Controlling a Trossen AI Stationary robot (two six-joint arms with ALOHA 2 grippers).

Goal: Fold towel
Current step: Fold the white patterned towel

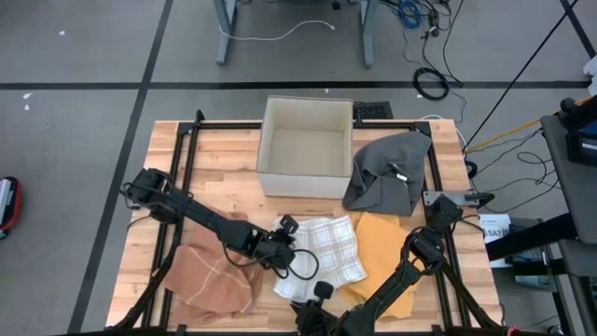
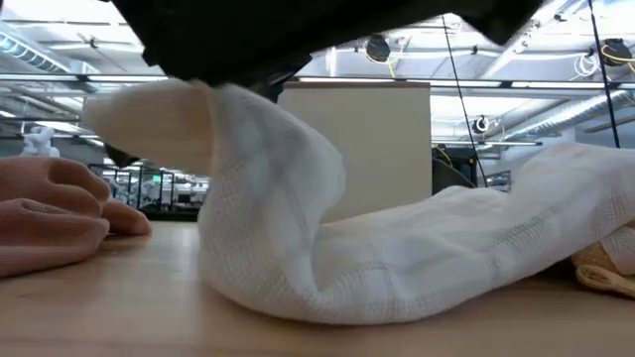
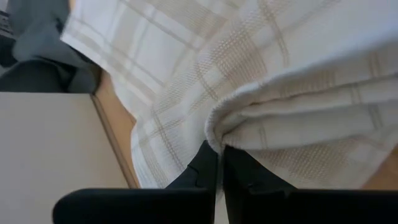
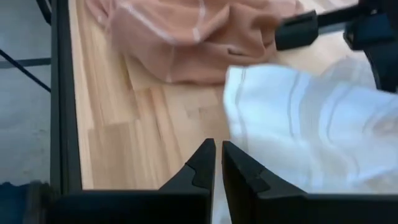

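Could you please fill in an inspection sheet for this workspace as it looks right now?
Surface: wooden table inside a black frame, mostly covered by cloths.
Job's things: white checked towel at front centre, one edge lifted and bunched.
Clutter: open beige box at the back; grey cloth beside it; yellow cloth under the towel's right side; pink cloth at front left.
Hands: left hand shut on the towel's fold; right hand over bare wood at the towel's edge, fingers nearly together, holding nothing.
Cables: loose cables on the floor behind the table.
Surroundings: grey floor, desk legs beyond.
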